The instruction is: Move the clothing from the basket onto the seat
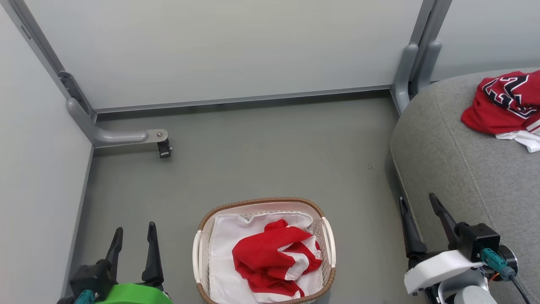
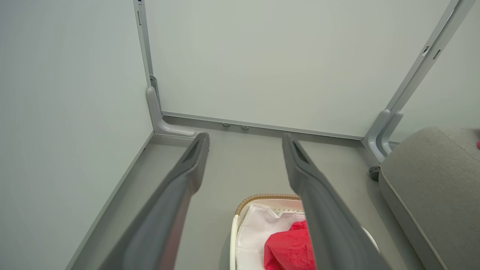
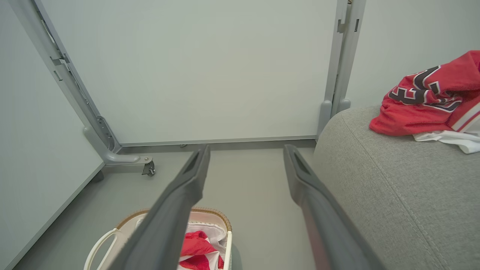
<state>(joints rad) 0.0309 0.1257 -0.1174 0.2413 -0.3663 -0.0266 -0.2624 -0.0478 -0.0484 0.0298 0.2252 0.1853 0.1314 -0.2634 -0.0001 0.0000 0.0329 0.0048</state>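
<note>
**A:** How do the claws stand?

**B:** The left claw is spread wide with nothing between its fingers, and the right claw is the same. Both are empty and point forward over the grey floor.

**A:** And the clothing?

**B:** A crumpled red-and-white jersey lies in the laundry basket, on its white liner. The basket sits between the two claws, nearer the left one. The logo jersey lies on the grey seat, well beyond the right claw and to its right. The seat's edge runs just beside that claw.

**A:** Which step is this?

**B:** I judge one garment delivered and one to go — a reach into the basket comes next.

**A:** What does that call for?

**B:** One claw must swing inward, dip below the woven rim and pinch a raised fold of red cloth — not the liner beneath. The liner looks loose, so a deep bite could drag it along.
</note>
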